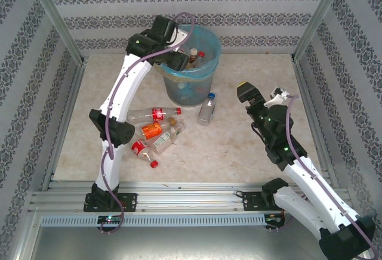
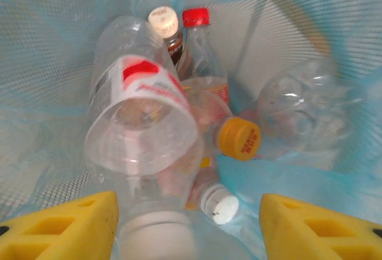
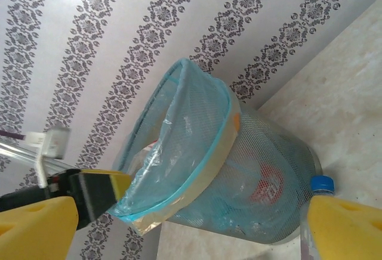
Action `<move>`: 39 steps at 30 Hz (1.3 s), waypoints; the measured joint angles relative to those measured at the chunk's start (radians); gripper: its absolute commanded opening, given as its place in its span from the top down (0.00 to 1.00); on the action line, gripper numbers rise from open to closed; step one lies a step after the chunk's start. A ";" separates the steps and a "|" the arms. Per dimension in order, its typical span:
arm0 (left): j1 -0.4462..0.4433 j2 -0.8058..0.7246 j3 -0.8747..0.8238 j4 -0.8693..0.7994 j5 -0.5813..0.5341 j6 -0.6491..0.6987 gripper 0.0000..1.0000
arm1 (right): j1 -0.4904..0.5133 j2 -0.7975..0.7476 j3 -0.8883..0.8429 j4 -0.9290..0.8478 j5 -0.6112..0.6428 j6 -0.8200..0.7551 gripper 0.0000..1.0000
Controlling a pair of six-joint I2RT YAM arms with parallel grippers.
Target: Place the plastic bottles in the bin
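Left gripper (image 2: 188, 215): hanging over the bin (image 1: 192, 90), jaws parted, gripping nothing. A red-labelled bottle (image 2: 140, 123) is lying just below, inside the bin. Right gripper (image 3: 197, 212): gaping wide, with a blue-capped bottle (image 1: 206, 110) lying on the table away from the fingers.

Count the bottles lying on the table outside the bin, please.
5: one blue-capped bottle beside the bin, a pile of four by the left arm, which may hide more.

Bottles (image 1: 194, 57) lie in the bin (image 1: 186, 92) far back on the table (image 1: 239, 146); a bottle cluster (image 1: 156, 132) lies front-left, a lone bottle (image 1: 206, 110) just right.
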 measured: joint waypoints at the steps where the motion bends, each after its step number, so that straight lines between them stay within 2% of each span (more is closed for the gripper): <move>1: 0.000 -0.019 -0.009 0.008 0.008 -0.002 0.36 | 0.005 0.007 0.003 0.000 0.000 0.000 0.02; 8: 0.000 -0.195 -0.125 0.114 0.097 -0.029 0.40 | 0.037 0.062 0.037 0.001 -0.004 -0.001 0.02; 12: 0.000 -0.295 -0.274 0.203 0.137 -0.050 0.43 | 0.050 0.097 0.052 -0.002 -0.011 -0.010 0.03; 16: 0.000 -0.458 -0.591 0.380 0.171 -0.069 0.43 | 0.051 0.176 0.113 -0.047 -0.040 -0.066 0.06; 21: 0.000 -0.760 -1.142 0.773 0.239 -0.080 0.31 | 0.073 0.353 0.274 -0.185 -0.068 -0.173 0.09; 24: 0.000 -0.918 -1.369 0.957 0.264 -0.080 0.28 | 0.107 0.479 0.359 -0.272 -0.060 -0.240 0.09; 30: 0.000 -1.074 -1.515 1.105 0.282 -0.057 0.18 | 0.168 0.667 0.381 -0.344 -0.014 -0.302 0.05; 39: 0.000 -1.231 -1.736 1.157 0.300 -0.019 0.11 | 0.196 0.913 0.450 -0.372 0.006 -0.323 0.03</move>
